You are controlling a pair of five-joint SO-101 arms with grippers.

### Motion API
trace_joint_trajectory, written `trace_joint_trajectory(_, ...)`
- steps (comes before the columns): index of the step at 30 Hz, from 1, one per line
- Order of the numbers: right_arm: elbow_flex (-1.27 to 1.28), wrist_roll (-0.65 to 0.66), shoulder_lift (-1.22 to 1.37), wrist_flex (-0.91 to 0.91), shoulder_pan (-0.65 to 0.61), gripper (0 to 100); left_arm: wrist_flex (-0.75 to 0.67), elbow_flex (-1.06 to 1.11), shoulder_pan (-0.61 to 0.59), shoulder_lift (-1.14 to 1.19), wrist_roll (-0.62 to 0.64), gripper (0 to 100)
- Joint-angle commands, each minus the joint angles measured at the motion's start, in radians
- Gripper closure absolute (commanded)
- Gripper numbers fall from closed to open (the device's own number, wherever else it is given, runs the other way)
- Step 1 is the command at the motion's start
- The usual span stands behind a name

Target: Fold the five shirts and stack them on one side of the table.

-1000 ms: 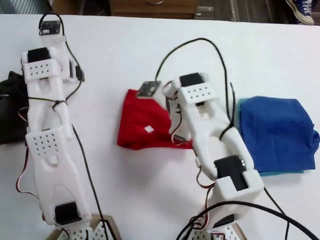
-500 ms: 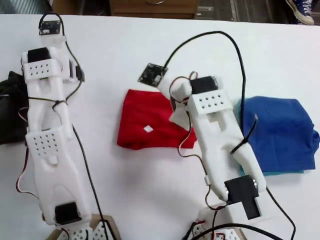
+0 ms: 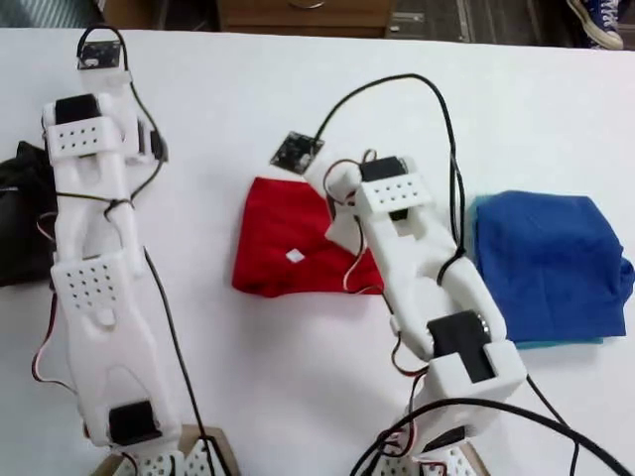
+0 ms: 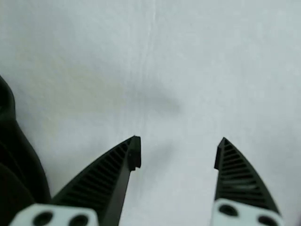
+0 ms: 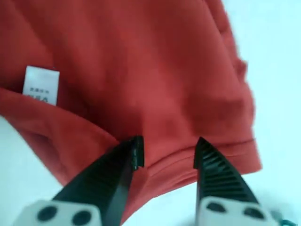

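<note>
We are holding the right gripper [image 5: 167, 150] spread over the centre red shirt [image 3: 283, 243] and the left gripper [image 4: 178, 153] spread by the 9 o'clock black shirt [image 3: 20, 213], judging the 3 o'clock blue shirt [image 3: 546, 263] stacked.

From where I stand, the left arm [image 3: 94, 258] lies stretched out long and almost straight. Its left gripper [image 4: 176, 146] points down with both fingers [image 4: 108, 179] spread wide. The right arm [image 3: 422, 253] is bent at the elbow with its wrist tipped downward. The right gripper [image 5: 167, 147] gapes too, its fingertips closer together.
</note>
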Motion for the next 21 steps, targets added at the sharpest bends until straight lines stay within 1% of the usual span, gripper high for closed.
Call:
trace_joint_trajectory(1, -0.035, 0.037, 0.001, 0.084, -0.022, 81.8, -0.012, -0.048, -0.002, -0.020, 0.009, 72)
trace_joint_trajectory(4, -0.035, 0.078, -0.001, 0.174, -0.031, 81.8, -0.012, -0.048, -0.002, -0.020, 0.009, 72)
trace_joint_trajectory(7, -0.035, 0.081, -0.007, 0.226, -0.033, 81.8, -0.014, -0.048, -0.002, -0.020, 0.009, 72)
trace_joint_trajectory(16, -0.026, 0.081, -0.166, 0.263, -0.036, 81.8, -0.014, -0.048, -0.002, -0.018, 0.009, 72)
trace_joint_trajectory(19, -0.025, 0.078, -0.166, 0.292, -0.064, 81.8, -0.014, -0.048, -0.002, -0.018, 0.009, 72)
trace_joint_trajectory(21, -0.005, 0.077, -0.168, 0.266, -0.091, 81.8, -0.014, -0.048, -0.002, -0.018, 0.009, 72)
